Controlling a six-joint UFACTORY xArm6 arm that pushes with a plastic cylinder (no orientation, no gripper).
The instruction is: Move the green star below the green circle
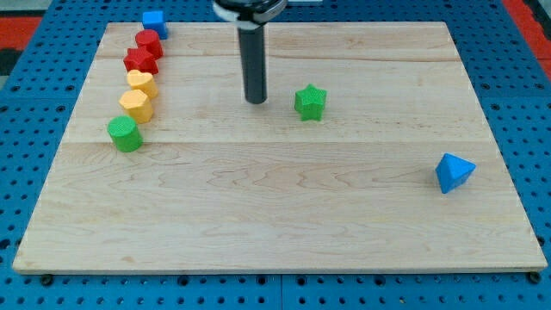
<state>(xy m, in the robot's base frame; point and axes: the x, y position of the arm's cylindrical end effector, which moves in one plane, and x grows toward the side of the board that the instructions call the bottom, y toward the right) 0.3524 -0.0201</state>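
The green star [310,102] lies on the wooden board a little above the middle. The green circle [125,133] sits near the board's left edge, at the bottom end of a line of blocks. My tip [256,101] rests on the board just left of the green star, with a small gap between them. The star is far to the right of the circle and slightly higher in the view.
Above the green circle run a yellow hexagon [136,104], a yellow heart [141,83], a red star [140,60], a red block [149,41] and a blue cube [155,22]. A blue triangle [453,172] lies at the right. The board [284,215] sits on a blue pegboard.
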